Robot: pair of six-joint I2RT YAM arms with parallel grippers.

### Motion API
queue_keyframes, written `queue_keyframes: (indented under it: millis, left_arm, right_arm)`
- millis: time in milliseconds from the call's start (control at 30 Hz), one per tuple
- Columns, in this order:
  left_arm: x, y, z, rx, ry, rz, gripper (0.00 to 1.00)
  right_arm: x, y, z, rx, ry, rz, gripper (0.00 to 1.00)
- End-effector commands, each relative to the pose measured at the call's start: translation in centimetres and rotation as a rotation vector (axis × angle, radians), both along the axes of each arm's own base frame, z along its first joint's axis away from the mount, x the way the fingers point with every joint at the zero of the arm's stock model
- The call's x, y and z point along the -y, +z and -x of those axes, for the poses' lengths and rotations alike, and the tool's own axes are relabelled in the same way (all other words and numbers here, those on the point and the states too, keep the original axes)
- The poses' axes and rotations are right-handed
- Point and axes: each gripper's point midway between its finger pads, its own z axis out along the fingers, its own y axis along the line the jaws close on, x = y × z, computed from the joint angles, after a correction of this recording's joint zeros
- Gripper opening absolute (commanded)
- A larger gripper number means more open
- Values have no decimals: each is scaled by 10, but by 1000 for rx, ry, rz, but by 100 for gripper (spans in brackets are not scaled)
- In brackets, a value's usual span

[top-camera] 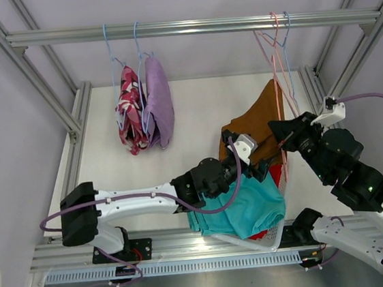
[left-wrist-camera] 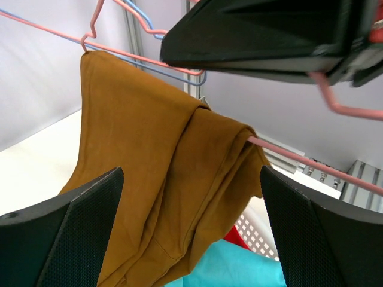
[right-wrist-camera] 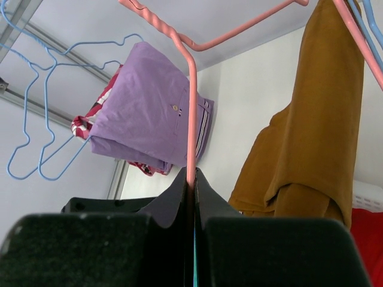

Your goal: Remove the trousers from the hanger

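Observation:
Rust-brown trousers hang folded over a pink hanger on the right of the rail. My right gripper is shut on that hanger's pink wire, beside the cloth. My left gripper is open right at the brown trousers, whose folded lower part shows between its fingers; I cannot tell whether they touch. Lilac trousers and camouflage-print trousers hang on blue hangers at the left. Teal trousers and a bit of red trousers lie in the basket.
The white perforated basket sits at the near edge between the arms. An empty blue hanger hangs next to the pink one. Aluminium frame posts flank the white table on both sides.

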Motion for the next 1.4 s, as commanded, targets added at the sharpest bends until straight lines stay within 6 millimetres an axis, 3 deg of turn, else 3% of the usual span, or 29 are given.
queue_keyframes:
  millis: [0, 267, 967, 1367]
  left_arm:
    - [8, 25, -3, 24, -19, 83, 100]
    - [13, 14, -9, 8, -20, 76, 99]
    - [19, 19, -30, 17, 4, 91, 99]
    - [23, 15, -25, -5, -32, 115, 99]
  right_arm:
    - [-2, 47, 10, 112, 41, -131, 0]
    - [-7, 44, 9, 113, 55, -134, 0]
    - [-15, 36, 6, 108, 81, -118, 0]
    - [-18, 32, 2, 105, 81, -106, 0]
